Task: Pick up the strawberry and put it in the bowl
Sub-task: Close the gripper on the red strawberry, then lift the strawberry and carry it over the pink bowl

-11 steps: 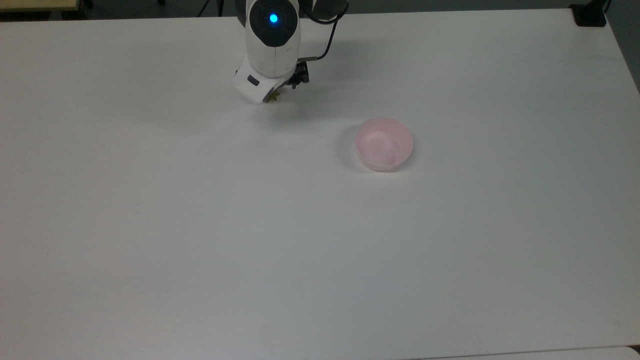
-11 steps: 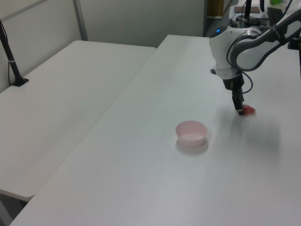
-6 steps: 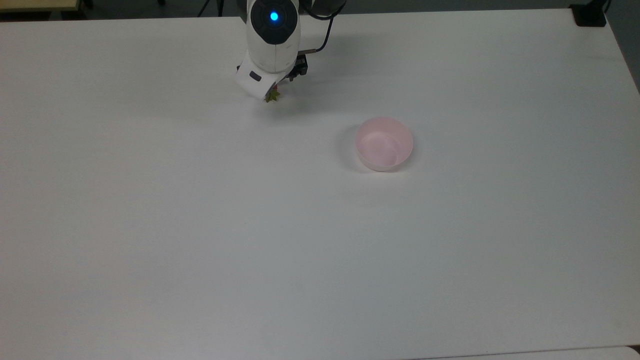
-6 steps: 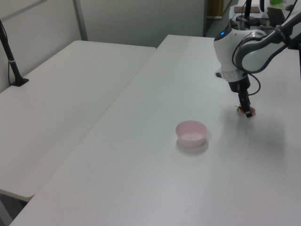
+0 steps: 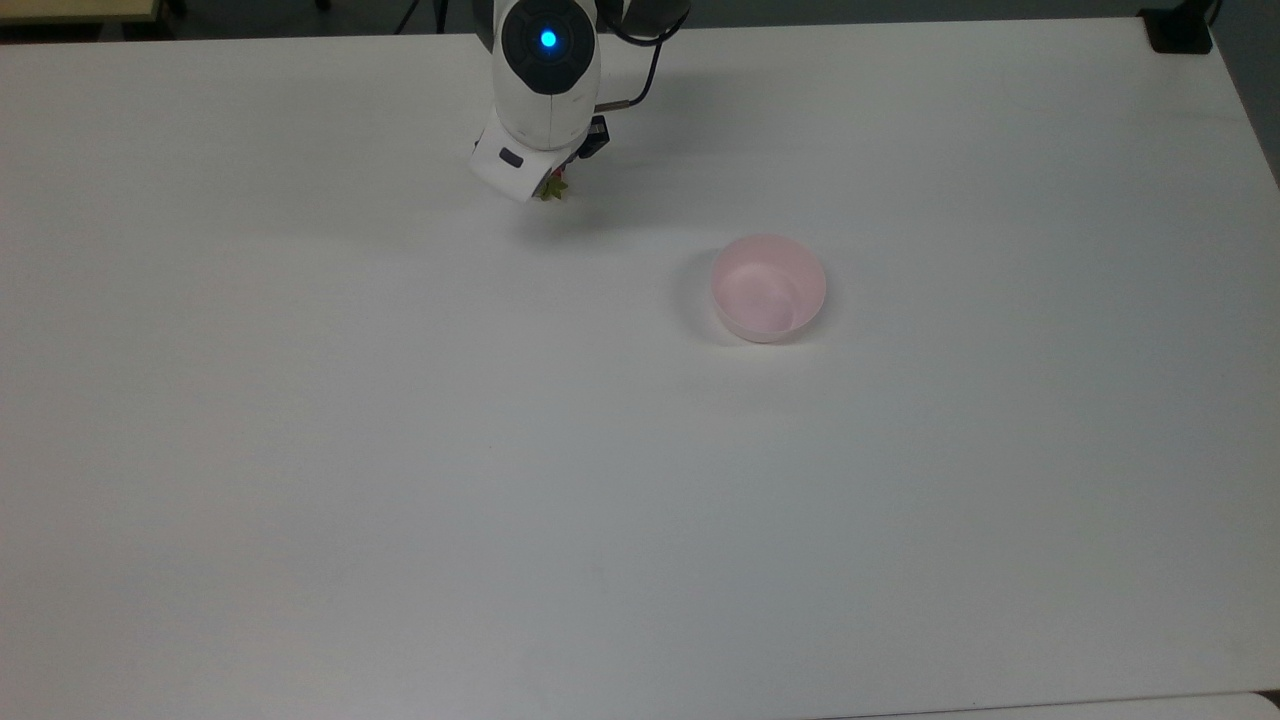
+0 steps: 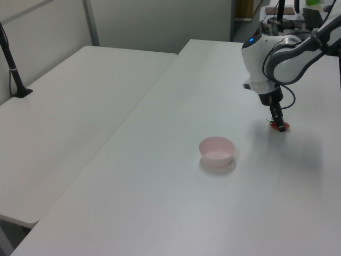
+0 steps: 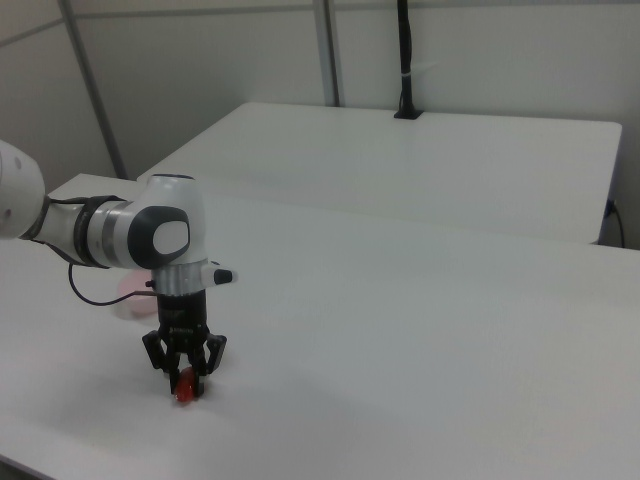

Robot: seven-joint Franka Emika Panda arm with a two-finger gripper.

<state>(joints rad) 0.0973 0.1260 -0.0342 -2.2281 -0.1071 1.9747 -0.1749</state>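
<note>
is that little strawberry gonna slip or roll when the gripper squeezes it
The strawberry looks glossy and rounded, so it may slide between the gripper fingers if caught off-centre. It tapers and lies on a bare smooth table, so a nudge would probably roll or skid it. It is far smaller than the bowl, so it is likely light.

My gripper (image 7: pixel 185 383) points down at a tilt near the front edge of the white table (image 7: pixel 400 340), its fingers closed around the red strawberry (image 7: pixel 186 390), which sits at or just above the surface. The pink bowl (image 7: pixel 125 296) lies a little ahead of my gripper and to one side, near the middle of the table.
</note>
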